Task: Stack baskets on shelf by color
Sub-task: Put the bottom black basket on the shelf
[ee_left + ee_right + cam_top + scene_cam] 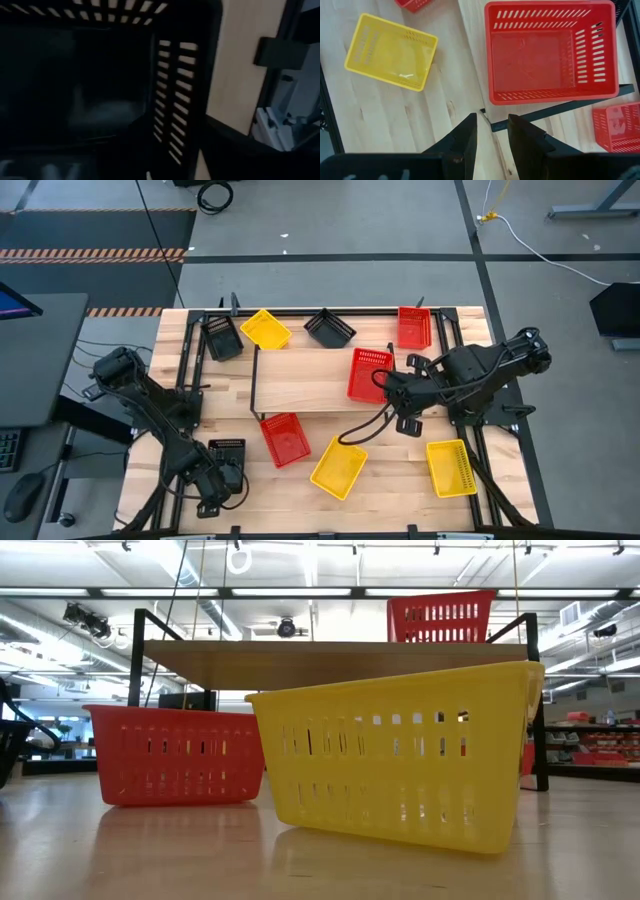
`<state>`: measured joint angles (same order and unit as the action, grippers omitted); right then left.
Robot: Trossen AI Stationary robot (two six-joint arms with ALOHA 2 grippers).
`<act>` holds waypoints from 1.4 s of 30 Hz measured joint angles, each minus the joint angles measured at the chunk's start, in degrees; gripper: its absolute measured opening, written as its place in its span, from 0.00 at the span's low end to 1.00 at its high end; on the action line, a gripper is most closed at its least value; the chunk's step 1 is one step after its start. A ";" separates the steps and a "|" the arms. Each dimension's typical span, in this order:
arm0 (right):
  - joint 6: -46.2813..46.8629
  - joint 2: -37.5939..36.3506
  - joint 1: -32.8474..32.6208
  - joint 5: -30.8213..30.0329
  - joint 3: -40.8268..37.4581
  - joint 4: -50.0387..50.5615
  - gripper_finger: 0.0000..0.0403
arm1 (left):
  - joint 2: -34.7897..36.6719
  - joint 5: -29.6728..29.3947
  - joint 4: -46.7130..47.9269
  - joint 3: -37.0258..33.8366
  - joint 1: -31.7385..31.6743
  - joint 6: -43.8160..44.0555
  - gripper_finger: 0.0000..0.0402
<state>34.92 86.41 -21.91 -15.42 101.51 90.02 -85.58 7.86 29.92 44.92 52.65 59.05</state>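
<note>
The shelf (310,380) stands mid-table with one red basket (368,373) on its right end. Along the far edge sit two black baskets (222,337) (329,327), a yellow one (265,328) and a red one (414,326). Nearer lie a red basket (285,438) and two yellow ones (339,467) (451,468). My left gripper (225,480) is down at a black basket (226,452) near the front left, open, one finger inside its slotted wall and one outside. My right gripper (491,117) hangs open above the shelf's near right corner, holding nothing. My left gripper comes steeply from above over the black basket's slotted side wall (172,100), which runs between its two fingers (125,145). Whether the fingers touch the wall, I cannot tell. The basket rests on the table.
Black frame rails (445,330) run along the table's sides. The low view shows the near red basket (175,755) and yellow basket (395,765) in front of the shelf (330,660). Bare shelf top lies left of the red basket.
</note>
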 joint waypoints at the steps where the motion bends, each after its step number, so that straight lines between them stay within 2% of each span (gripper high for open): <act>1: -0.02 0.00 0.21 0.00 0.00 0.00 0.28 | 0.00 0.33 0.07 0.11 -0.28 0.33 0.30; 4: -0.42 0.00 0.74 -0.13 0.00 0.00 0.28 | 0.00 1.32 0.96 1.84 -1.31 0.78 0.10; 6: -0.46 0.00 0.78 -0.36 0.00 0.00 0.28 | 0.02 1.61 3.59 4.20 -2.09 1.23 0.04; 9: -0.46 -0.15 0.72 -2.17 0.00 0.00 0.28 | 0.02 0.65 10.25 10.33 -3.17 0.57 0.03; 15: -0.59 -0.87 0.85 -4.63 0.00 0.00 0.28 | 0.02 -0.89 30.03 29.00 -5.45 -4.71 0.03; 20: -0.59 -0.87 1.18 -5.03 0.00 0.00 0.28 | 0.07 -5.20 45.73 44.91 -8.75 -8.40 0.03; 25: -0.40 -0.87 1.18 -6.19 0.00 0.00 0.28 | 0.09 -11.24 56.17 55.90 -15.89 -14.33 0.03; 28: -0.37 -0.87 1.44 -6.14 0.00 0.00 0.28 | 0.09 -13.45 57.28 58.48 -21.73 -20.64 0.03; 33: -0.13 -0.90 1.79 -5.84 0.00 -0.02 0.28 | -1.57 -13.86 57.00 58.81 -30.93 -32.89 0.03; 42: 1.57 -0.90 2.88 -4.25 0.00 0.00 0.28 | -10.75 -13.85 55.62 58.72 -41.00 -50.72 0.03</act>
<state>36.49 85.52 -19.03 -19.67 101.51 90.02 -96.33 -5.99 85.54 103.63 11.66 8.33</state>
